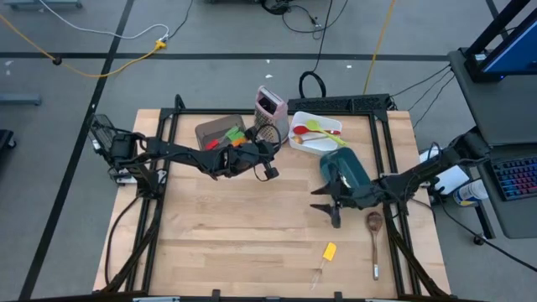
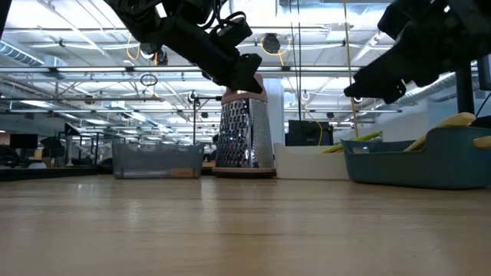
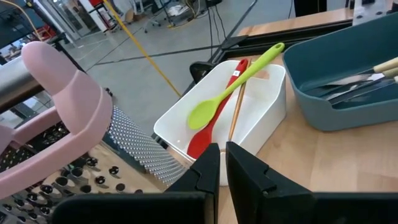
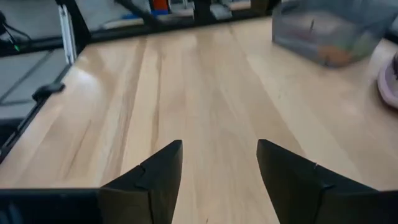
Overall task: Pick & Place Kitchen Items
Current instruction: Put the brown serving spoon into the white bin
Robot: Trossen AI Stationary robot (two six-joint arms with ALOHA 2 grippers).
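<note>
My left gripper (image 1: 270, 173) hangs shut and empty above the table, just near of the metal grater with pink trim (image 1: 269, 110); its wrist view (image 3: 222, 167) looks at a white container (image 3: 264, 102). In that container lie a green spoon (image 3: 224, 99) and a red spoon (image 3: 208, 134). My right gripper (image 1: 323, 200) is open and empty (image 4: 219, 163), just near-left of the teal container (image 1: 346, 168). A wooden spoon (image 1: 374, 228) and a yellow mini spatula (image 1: 329, 252) lie flat on the table near its front right.
A grey container (image 1: 220, 132) at the back left holds red, green and orange spatulas. The teal container holds cream-handled knives (image 3: 382, 67). The table's middle and left (image 1: 226, 226) are bare wood. A black frame (image 1: 390, 151) runs round the table.
</note>
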